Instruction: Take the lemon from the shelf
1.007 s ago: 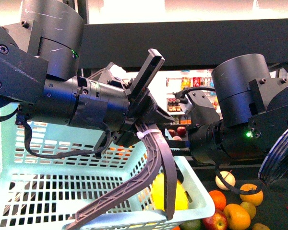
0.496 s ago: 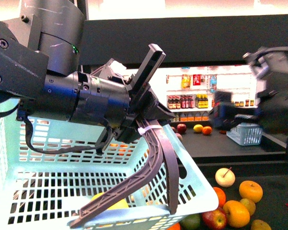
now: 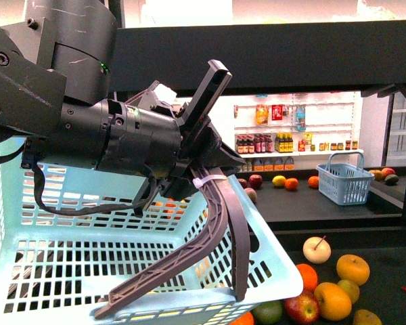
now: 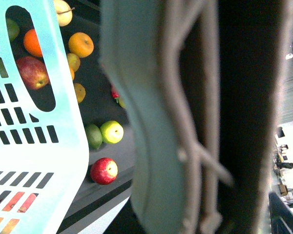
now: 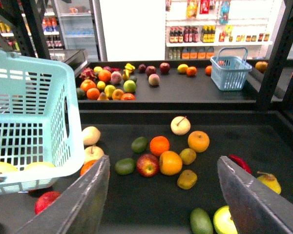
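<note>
Right wrist view: lemon (image 5: 36, 166) is seen in basket (image 5: 63, 112), unseen from front; right fingers (image 5: 83, 195) spread empty, left fingers (image 3: 213, 91) clamped on handle (image 3: 216, 223).

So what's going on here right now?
The left end effector is shut on the grey handle of the light-blue basket, holding it up at the shelf. The right end effector is open and empty above the shelf's loose fruit. Yellow fruit, probably lemon, shows through the basket's wall, so a pick looks already delivered.
</note>
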Motion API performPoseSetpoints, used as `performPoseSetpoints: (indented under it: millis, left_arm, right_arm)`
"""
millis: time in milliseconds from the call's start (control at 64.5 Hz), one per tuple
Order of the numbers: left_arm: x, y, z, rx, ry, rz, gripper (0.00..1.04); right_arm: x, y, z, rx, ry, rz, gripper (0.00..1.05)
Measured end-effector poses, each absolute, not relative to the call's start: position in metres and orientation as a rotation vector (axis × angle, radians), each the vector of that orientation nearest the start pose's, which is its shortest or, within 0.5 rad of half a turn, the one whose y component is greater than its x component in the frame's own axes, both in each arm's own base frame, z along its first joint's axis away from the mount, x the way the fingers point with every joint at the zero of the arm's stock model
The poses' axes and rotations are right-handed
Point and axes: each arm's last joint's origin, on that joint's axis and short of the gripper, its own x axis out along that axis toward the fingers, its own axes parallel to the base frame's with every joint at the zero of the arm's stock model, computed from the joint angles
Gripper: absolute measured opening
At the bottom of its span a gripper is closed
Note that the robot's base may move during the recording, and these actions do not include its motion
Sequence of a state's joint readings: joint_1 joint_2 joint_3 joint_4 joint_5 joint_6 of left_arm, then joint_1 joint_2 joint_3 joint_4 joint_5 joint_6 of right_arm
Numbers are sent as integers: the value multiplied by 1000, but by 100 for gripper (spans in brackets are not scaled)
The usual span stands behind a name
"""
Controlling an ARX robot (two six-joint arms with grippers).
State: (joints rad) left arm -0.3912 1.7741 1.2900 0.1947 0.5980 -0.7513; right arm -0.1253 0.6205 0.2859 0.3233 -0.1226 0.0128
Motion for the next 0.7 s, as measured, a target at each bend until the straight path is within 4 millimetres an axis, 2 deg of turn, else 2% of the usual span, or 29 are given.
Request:
performPoseSetpoints:
  millis: [372, 697]
  left_arm:
    - [369, -169, 275, -711, 653, -823, 9]
    - [369, -169, 275, -713, 653, -821, 9]
  right_arm:
    - [133, -1, 199, 6, 10, -2, 6]
    - [121, 0, 184, 5, 6, -2, 7]
